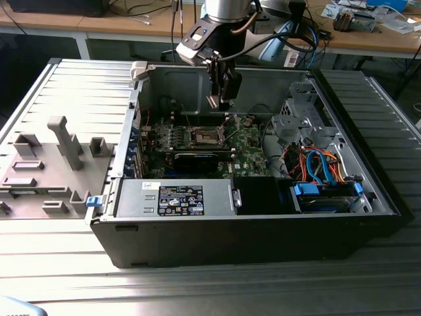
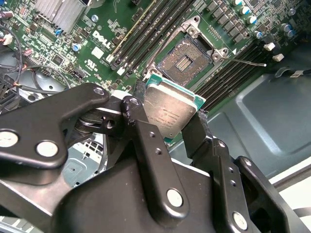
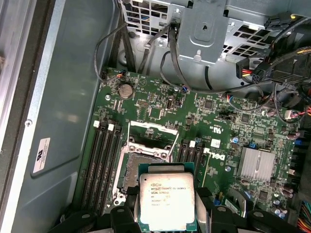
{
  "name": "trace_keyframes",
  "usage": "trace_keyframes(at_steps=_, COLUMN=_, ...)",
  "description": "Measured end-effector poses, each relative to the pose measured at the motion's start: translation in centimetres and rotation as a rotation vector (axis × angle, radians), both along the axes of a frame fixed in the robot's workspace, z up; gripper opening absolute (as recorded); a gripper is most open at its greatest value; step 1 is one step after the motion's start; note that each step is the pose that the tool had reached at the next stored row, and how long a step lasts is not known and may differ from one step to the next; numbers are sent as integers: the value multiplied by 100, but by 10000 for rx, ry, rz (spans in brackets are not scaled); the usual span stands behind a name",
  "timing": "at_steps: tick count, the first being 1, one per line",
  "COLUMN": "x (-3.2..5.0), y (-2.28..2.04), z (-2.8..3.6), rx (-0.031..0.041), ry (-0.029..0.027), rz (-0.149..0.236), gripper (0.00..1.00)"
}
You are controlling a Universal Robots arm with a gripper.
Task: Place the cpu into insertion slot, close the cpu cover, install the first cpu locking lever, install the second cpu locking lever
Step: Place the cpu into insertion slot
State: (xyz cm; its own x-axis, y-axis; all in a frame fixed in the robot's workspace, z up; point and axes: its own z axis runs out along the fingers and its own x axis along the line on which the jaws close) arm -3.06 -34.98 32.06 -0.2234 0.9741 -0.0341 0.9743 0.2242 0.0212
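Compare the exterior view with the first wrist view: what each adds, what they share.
Exterior view adds the open computer case, its power supply, and the grey fixture tray on the exterior view's left. First wrist view adds the cpu, metal top up, and a coin cell battery. Shared: the gripper above the motherboard and the empty insertion slot.

The cpu (image 2: pixel 171 108) in hand (image 2: pixel 167 116) near insertion slot (image 2: pixel 187 58)

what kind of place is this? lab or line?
Probably a robotics lab: an open PC case lies on a ribbed metal table, cluttered wooden desks stand behind, and the gripper holds the cpu.
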Motion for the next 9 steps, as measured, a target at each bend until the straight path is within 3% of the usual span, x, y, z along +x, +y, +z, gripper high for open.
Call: trace_keyframes(at_steps=9, x=0, y=0, z=-4, rx=0, ry=0, rz=-63, gripper=55)
